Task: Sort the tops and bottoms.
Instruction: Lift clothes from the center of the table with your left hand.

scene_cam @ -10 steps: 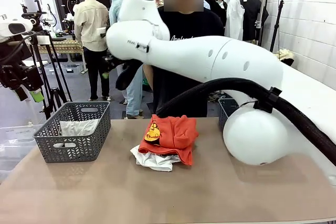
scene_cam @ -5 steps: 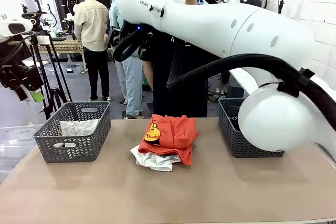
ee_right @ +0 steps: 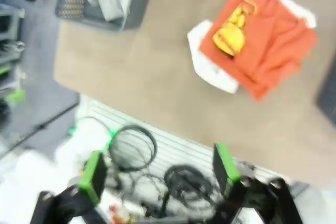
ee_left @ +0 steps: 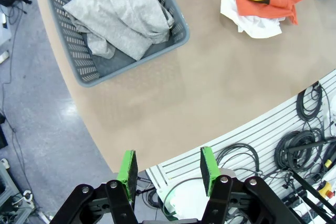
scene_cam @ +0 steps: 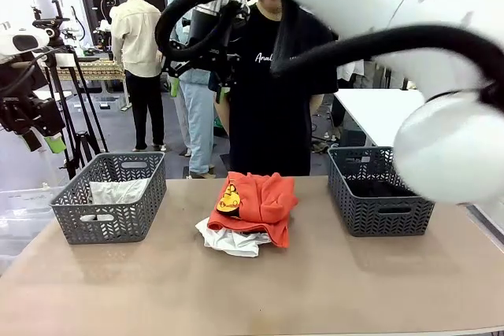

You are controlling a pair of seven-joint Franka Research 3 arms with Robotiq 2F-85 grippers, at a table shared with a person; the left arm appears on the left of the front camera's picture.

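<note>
Where the left basket (scene_cam: 110,222) stands, a grey top (scene_cam: 118,191) lies in it.

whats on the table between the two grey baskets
In the front view, an orange top lying on a white top sits between the left basket and the right basket, touching neither.

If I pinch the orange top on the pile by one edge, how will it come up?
Probably floppy: the orange top lies in soft folds, so it should drape and unfold when lifted. It looks light, being thin cloth. It rests on the white top, which may drag along or shift, since the two overlap.
</note>
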